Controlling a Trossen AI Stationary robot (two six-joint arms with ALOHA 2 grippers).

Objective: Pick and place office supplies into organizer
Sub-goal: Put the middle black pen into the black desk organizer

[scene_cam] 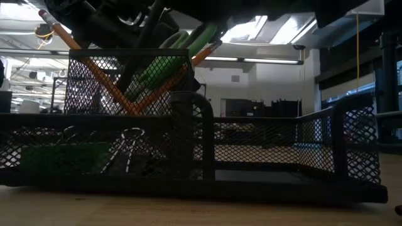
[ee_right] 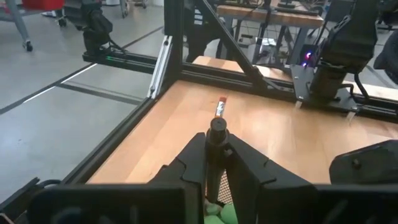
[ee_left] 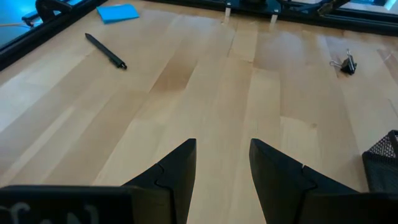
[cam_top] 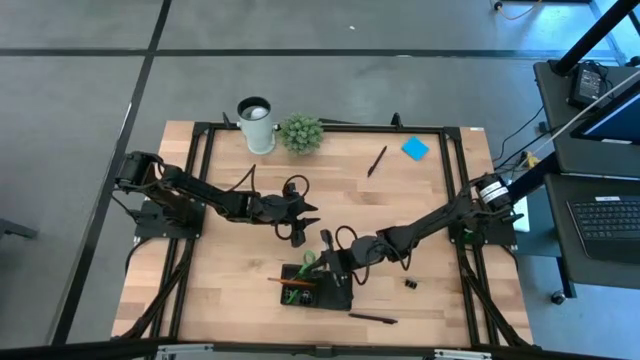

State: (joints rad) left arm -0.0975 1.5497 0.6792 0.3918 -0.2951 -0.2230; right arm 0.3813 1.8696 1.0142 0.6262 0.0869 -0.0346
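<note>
**Right jaws pinch a pen above the organizer; left jaws stand open and empty**

From above, the right gripper has its jaws narrowed on a black pen, right over the black organizer near the table's front edge. The left gripper hovers with jaws apart, holding nothing, just behind the organizer. A second pen and a blue sticky-note pad lie well apart toward the back. A binder clip sits right of the organizer, and a third pen lies at the front edge. A white cup and potted plant stand at the back.

At table height, the mesh organizer's tall compartment holds orange pencils and green-handled scissors, leaning.

The left wrist view shows its two fingers spread over bare wood.

The right wrist view shows the held pen clamped upright between its fingers.
</note>
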